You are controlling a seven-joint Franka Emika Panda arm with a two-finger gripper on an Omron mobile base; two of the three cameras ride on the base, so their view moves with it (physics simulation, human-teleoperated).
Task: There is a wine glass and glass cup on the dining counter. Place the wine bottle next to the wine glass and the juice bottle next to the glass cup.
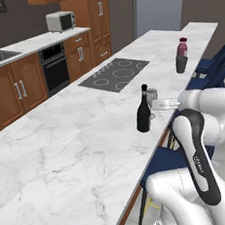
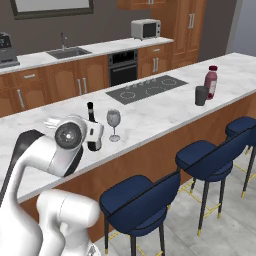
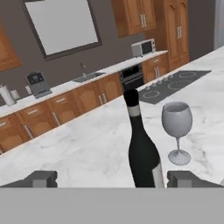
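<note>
The black wine bottle (image 3: 142, 151) stands upright on the dining counter (image 3: 83, 148), just left of the wine glass (image 3: 176, 127). My gripper (image 3: 113, 179) is open, its fingertips (image 3: 183, 178) on either side of the bottle's base and apart from it. In the base views the bottle (image 1: 143, 112) (image 2: 91, 112) and the wine glass (image 1: 152, 95) (image 2: 114, 123) sit near the counter's stool-side edge, with my hand right beside the bottle. Far along the counter (image 1: 63, 138) the magenta juice bottle (image 1: 182, 49) (image 2: 211, 81) stands beside the dark glass cup (image 1: 180, 65) (image 2: 201, 95).
A grey cooktop (image 1: 114, 74) (image 2: 150, 89) is set into the counter's middle. Blue stools (image 2: 137, 200) (image 2: 210, 156) line the near side below the edge. A back worktop carries a sink (image 2: 67, 52) and a microwave (image 2: 146, 28).
</note>
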